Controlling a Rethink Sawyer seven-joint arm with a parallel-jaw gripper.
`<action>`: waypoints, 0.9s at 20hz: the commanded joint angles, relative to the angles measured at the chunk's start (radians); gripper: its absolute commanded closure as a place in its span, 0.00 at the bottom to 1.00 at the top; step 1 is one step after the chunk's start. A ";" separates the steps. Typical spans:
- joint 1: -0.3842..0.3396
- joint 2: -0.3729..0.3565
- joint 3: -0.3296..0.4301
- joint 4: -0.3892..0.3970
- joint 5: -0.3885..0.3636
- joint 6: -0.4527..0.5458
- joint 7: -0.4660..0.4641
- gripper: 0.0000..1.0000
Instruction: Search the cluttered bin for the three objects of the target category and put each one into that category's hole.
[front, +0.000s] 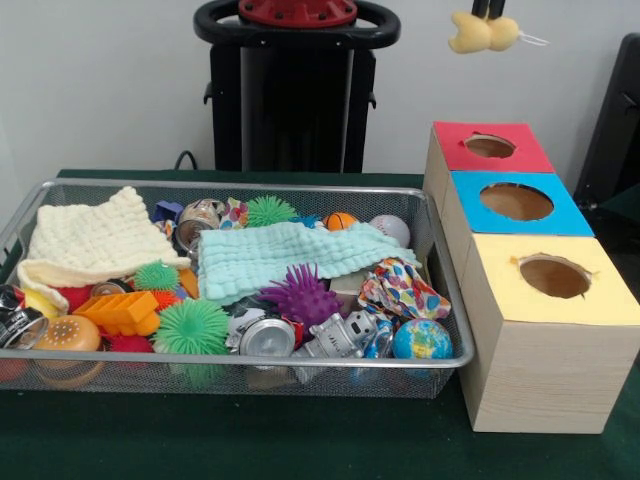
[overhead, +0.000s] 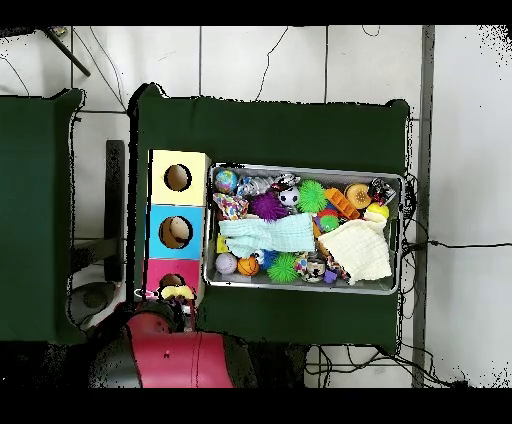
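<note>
My gripper (front: 488, 14) hangs at the top right of the front view, shut on a pale yellow soft toy (front: 484, 33) held high over the boxes. In the overhead view that toy (overhead: 178, 293) sits just beside the hole of the red-topped box (overhead: 160, 276). Three wooden boxes stand in a row by the bin, topped red (front: 520, 150), blue (front: 570, 212) and yellow (front: 500, 290), each with a round hole. The wire bin (front: 250, 186) holds mixed toys, among them a purple spiky ball (front: 300, 295), green spiky balls (front: 192, 327), a globe ball (front: 421, 340) and a baseball (front: 390, 230).
A cream cloth (front: 95, 240) and a mint cloth (front: 270, 258) lie over part of the bin's contents. Metal cans (front: 265, 337), an orange brick (front: 120, 312) and a small basketball (front: 340, 221) lie among the clutter. Green cloth covers the table (front: 300, 440).
</note>
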 joint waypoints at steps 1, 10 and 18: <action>0.003 0.014 -0.004 -0.013 0.036 0.139 0.237 1.00; 0.005 0.064 0.000 0.013 0.030 0.062 0.239 1.00; 0.003 0.093 0.000 0.023 0.028 0.017 0.239 1.00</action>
